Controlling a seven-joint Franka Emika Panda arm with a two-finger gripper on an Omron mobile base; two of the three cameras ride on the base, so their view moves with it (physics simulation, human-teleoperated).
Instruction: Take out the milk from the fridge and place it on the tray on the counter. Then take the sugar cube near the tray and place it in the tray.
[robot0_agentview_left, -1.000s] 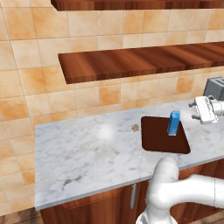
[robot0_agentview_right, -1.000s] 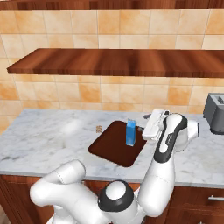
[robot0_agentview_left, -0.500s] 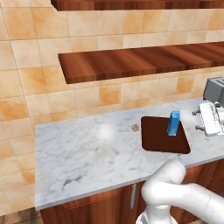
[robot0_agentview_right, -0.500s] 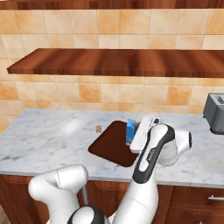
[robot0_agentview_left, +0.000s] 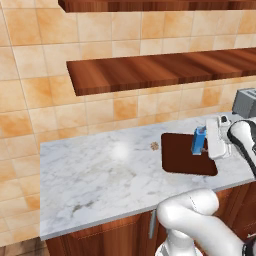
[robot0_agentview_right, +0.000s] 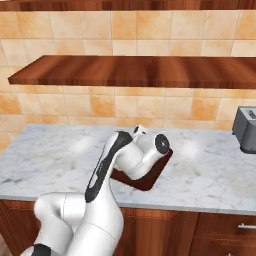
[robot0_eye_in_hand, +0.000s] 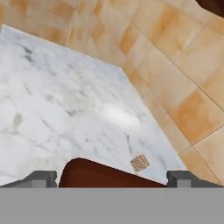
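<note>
A: Where is the milk (robot0_agentview_left: 199, 140)?

B: Upright on the tray (robot0_agentview_left: 180, 157), toward its right side in the left base view. The tray lies flat on the counter (robot0_agentview_left: 100, 175), below the tiled wall (robot0_agentview_left: 30, 95).

A: State of the gripper (robot0_eye_in_hand: 111, 178)?

B: Jaws spread wide, nothing between them. In the hand view the two fingertips (robot0_eye_in_hand: 41, 178) stand far apart at the bottom, with the tray's rounded edge showing between them.

A: Position of the gripper relative to the milk?

B: In the left base view the hand (robot0_agentview_left: 217, 137) sits just to the right of the carton, close beside it. Contact cannot be told from that angle. In the right base view the arm (robot0_agentview_right: 130, 155) hangs over the tray and covers most of it.

A: Sugar (robot0_agentview_left: 154, 146)?

B: On the bare marble, just off the tray's rear left corner, apart from the tray. In the hand view it lies just beyond the tray edge, nearer the right fingertip.

A: Other items?

B: A wooden shelf (robot0_agentview_left: 165, 67) on the wall above the counter, and a grey toaster (robot0_agentview_right: 246, 129) at the counter's right end, well apart from the tray.
</note>
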